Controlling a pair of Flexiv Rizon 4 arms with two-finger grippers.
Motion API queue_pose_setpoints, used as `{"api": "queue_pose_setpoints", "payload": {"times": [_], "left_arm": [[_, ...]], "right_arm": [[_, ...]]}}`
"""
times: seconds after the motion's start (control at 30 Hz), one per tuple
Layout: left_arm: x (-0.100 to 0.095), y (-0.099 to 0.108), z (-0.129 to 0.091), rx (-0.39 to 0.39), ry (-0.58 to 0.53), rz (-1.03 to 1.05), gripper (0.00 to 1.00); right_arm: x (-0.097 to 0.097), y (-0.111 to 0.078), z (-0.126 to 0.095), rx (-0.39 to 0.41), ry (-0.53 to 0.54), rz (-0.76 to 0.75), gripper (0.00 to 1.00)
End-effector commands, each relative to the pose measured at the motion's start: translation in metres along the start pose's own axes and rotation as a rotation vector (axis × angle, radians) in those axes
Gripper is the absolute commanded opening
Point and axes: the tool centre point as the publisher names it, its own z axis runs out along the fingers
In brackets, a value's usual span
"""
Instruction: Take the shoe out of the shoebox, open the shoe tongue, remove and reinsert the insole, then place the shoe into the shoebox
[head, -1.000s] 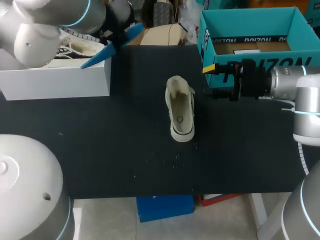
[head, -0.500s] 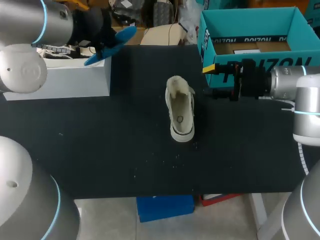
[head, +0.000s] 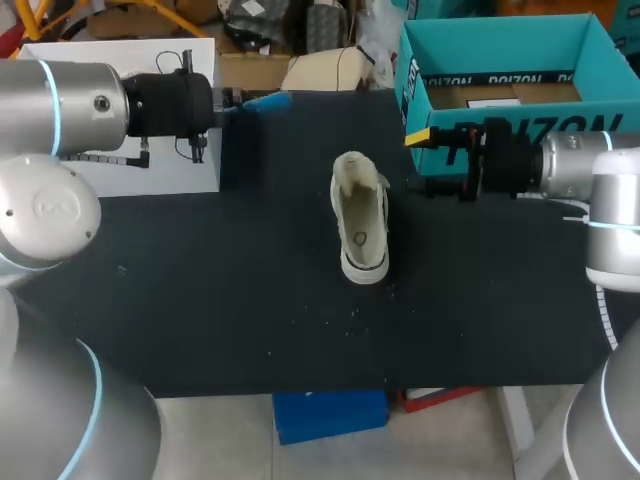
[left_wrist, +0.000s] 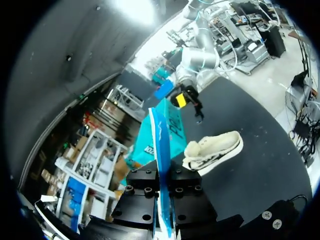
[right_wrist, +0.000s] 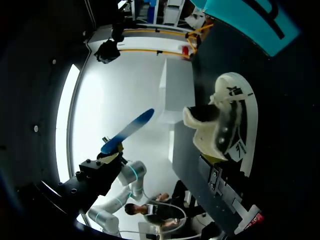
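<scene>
- Head view: the cream shoe (head: 361, 222) stands on its sole in the middle of the black worktop (head: 220, 290), its length running up and down the frame and its opening facing the camera.
- The teal shoebox (head: 500, 27) sits open in the upper right corner, well apart from the shoe.
- The left arm comes in from the upper left. The left gripper (head: 232, 100) points toward the centre, and the blue insole (head: 268, 99) juts from its fingers above the worktop's far edge.
- A white box (head: 150, 172) lies behind and under that arm at the upper left.
- The right gripper (head: 424, 162) hangs at centre right, in front of the shoebox's near wall and just right of the shoe. Its fingers are apart and hold nothing.
- Left wrist view: the insole (left_wrist: 160, 145) shows edge-on, clamped between the two dark fingers of the left gripper (left_wrist: 164, 182).
- Ahead of it the shoe (left_wrist: 215, 149) rests on the worktop (left_wrist: 250, 125). The shoebox (left_wrist: 175, 131) is behind the insole, and the right gripper (left_wrist: 189, 104) is beyond the shoe, fingers spread.
- Right wrist view: the shoe (right_wrist: 227, 117) lies close ahead of the right gripper, touching neither finger as far as can be seen.
- Farther off, the left gripper (right_wrist: 111, 154) holds the insole (right_wrist: 127, 132) tilted in the air in front of the white box (right_wrist: 167, 95). A corner of the shoebox (right_wrist: 250, 17) shows beside the shoe.
</scene>
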Motion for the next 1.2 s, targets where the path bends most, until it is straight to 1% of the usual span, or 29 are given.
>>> {"api": "queue_pose_setpoints", "payload": {"times": [0.03, 0.37, 0.4, 0.47, 0.5, 0.53, 0.6, 0.63, 0.67, 0.73, 0.77, 0.83, 0.87, 0.9, 0.93, 0.97, 1.0, 1.03, 1.2], "left_arm": [[0.027, 0.001, -0.014, 0.591, -0.093, 0.336, 0.0], [0.027, 0.001, -0.014, 0.591, -0.093, 0.336, 0.0], [0.028, -0.009, -0.016, 0.596, -0.051, 0.457, 0.0], [0.035, -0.025, -0.013, 0.503, 0.045, 0.737, 0.0], [0.039, -0.029, -0.011, 0.519, 0.061, 0.787, 0.0], [0.043, -0.031, -0.009, 0.495, 0.097, 0.87, 0.0], [0.048, -0.033, -0.005, 0.476, 0.127, 0.942, 0.0], [0.051, -0.032, -0.003, 0.439, 0.145, 0.98, 0.0], [0.052, -0.032, -0.002, 0.439, 0.146, 0.996, 0.0], [0.054, -0.032, -0.001, 0.388, 0.154, 1.06, 0.0], [0.055, -0.032, -0.001, 0.373, 0.147, 1.086, 0.0], [0.057, -0.03, -0.002, 0.316, 0.131, 1.151, 0.0], [0.058, -0.03, -0.003, 0.32, 0.092, 1.154, 0.0], [0.059, -0.028, -0.004, 0.297, 0.077, 1.169, 0.0], [0.061, -0.027, -0.004, 0.302, 0.061, 1.194, 0.0], [0.064, -0.026, -0.006, 0.338, 0.022, 1.174, 0.0], [0.066, -0.025, -0.007, 0.337, 0.013, 1.164, 0.0], [0.07, -0.025, -0.008, 0.369, 0.006, 1.141, 0.0], [0.07, -0.025, -0.008, 0.369, 0.006, 1.141, 0.0]], "right_arm": [[0.0, 0.0, 0.001, -0.002, -0.001, 0.0, 1.0], [0.0, 0.0, 0.001, -0.002, -0.001, 0.0, 1.0], [0.0, 0.0, 0.001, -0.002, -0.001, 0.0, 1.0], [0.0, 0.0, 0.001, -0.002, -0.001, 0.0, 1.0], [0.0, 0.0, 0.001, -0.002, -0.001, 0.0, 1.0], [0.0, 0.0, 0.001, -0.002, -0.001, 0.0, 1.0], [0.0, 0.0, 0.001, -0.002, -0.001, 0.0, 1.0], [0.0, 0.0, 0.001, -0.002, -0.001, 0.0, 1.0], [0.0, 0.0, 0.001, -0.002, -0.001, 0.0, 1.0], [0.0, 0.0, 0.001, -0.002, -0.001, 0.0, 1.0], [0.0, 0.0, 0.001, -0.002, -0.001, 0.0, 1.0], [0.0, 0.0, 0.001, -0.002, -0.001, 0.0, 1.0], [0.0, 0.0, 0.001, -0.002, -0.001, 0.0, 1.0], [0.0, 0.0, 0.001, -0.002, -0.001, 0.0, 1.0], [0.0, 0.0, 0.001, -0.002, -0.001, 0.0, 1.0], [0.0, 0.0, 0.001, -0.002, -0.001, 0.0, 1.0], [0.0, 0.0, 0.001, -0.002, -0.001, 0.0, 1.0], [0.0, 0.0, 0.001, -0.002, -0.001, 0.0, 1.0], [0.0, 0.0, 0.001, -0.002, -0.001, 0.0, 1.0]]}}
